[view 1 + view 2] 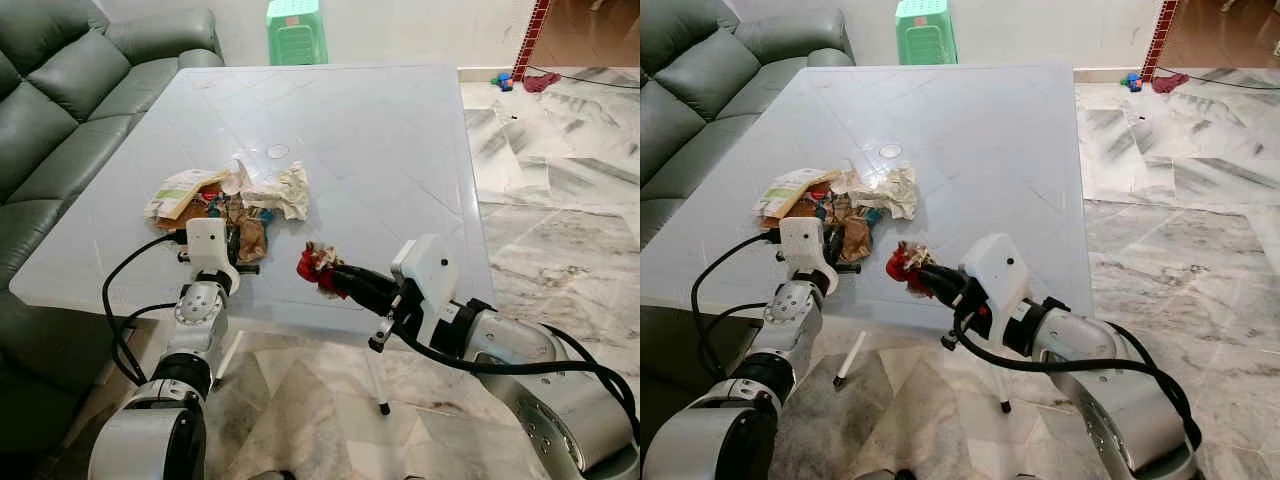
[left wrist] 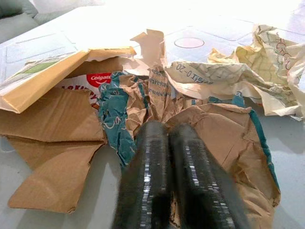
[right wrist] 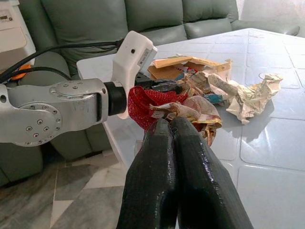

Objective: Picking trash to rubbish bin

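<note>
My right gripper (image 1: 335, 277) is shut on a crumpled red and gold wrapper (image 3: 159, 106), held just above the near edge of the white table (image 1: 390, 150). A pile of trash lies on the table's near left part: a torn Colgate cardboard box (image 2: 52, 76), brown and teal paper (image 2: 214, 138) and crumpled white paper (image 1: 285, 192). My left gripper (image 2: 167, 131) is at the near side of this pile. Its fingers are pressed together, with the tips resting against the brown paper.
A dark green leather sofa (image 1: 60, 100) runs along the table's left side. A green plastic stool (image 1: 296, 30) stands beyond the far edge. Marble floor (image 1: 560, 200) spreads to the right, with small red and blue items (image 1: 530, 80) far back.
</note>
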Tool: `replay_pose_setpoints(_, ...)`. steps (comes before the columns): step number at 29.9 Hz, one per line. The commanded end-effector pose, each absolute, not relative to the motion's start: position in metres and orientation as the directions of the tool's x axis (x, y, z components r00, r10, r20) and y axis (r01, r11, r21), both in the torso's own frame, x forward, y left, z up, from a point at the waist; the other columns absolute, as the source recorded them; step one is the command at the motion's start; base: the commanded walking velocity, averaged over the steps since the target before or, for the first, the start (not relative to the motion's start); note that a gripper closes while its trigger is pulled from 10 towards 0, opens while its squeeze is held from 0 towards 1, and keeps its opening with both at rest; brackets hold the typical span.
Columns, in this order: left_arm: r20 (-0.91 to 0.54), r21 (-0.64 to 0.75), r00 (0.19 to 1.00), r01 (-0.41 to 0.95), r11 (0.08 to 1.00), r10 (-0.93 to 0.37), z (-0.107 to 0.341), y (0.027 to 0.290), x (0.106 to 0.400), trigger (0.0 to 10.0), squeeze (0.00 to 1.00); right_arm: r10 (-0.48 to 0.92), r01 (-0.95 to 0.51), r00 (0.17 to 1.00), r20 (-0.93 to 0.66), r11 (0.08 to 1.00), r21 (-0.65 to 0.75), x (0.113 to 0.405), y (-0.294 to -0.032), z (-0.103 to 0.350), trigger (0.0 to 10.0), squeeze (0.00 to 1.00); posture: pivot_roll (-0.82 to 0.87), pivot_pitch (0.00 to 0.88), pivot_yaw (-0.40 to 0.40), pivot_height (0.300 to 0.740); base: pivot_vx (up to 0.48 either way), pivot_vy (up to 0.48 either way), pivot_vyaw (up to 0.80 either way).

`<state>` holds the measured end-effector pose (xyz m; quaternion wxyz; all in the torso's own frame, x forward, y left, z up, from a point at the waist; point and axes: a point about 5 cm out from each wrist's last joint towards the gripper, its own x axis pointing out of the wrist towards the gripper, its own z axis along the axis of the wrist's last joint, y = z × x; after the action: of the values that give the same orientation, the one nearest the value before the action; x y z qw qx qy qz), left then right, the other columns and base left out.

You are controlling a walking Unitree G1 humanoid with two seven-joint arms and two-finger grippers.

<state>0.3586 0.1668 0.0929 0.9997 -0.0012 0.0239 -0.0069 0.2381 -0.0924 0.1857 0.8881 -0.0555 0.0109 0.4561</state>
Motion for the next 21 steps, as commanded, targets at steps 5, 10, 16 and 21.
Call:
replay_pose_setpoints(5,-0.024,0.003,1.000,0.012,1.000,-0.012,0.097,0.168,0.359,0.0,0.00,0.822,-0.824,0.565,-0.072,0.557,-0.103,0.238,-0.088,0.187,10.0,0.00,-0.17,0.087,0.082,0.740,0.000,0.000,0.00)
replay_pose_setpoints(10,0.007,0.000,1.000,0.008,1.000,-0.008,0.102,0.169,0.361,0.0,0.00,0.823,-0.825,0.564,-0.071,0.556,-0.105,0.239,-0.088,0.187,10.0,0.00,-0.16,0.087,0.081,0.740,0.000,0.000,0.00)
replay_pose_setpoints(16,0.030,0.002,0.999,0.011,1.000,-0.011,0.106,0.168,0.362,0.0,0.00,0.823,-0.825,0.563,-0.070,0.555,-0.108,0.239,-0.087,0.187,10.0,0.00,-0.16,0.085,0.083,0.740,0.000,0.000,0.00)
replay_pose_setpoints(21,0.268,0.133,0.962,0.012,0.991,-0.048,0.143,0.159,0.363,0.0,0.00,0.815,-0.816,0.576,-0.066,0.567,-0.112,0.241,-0.088,0.187,10.0,0.00,-0.15,0.083,0.082,0.740,0.000,0.000,0.00)
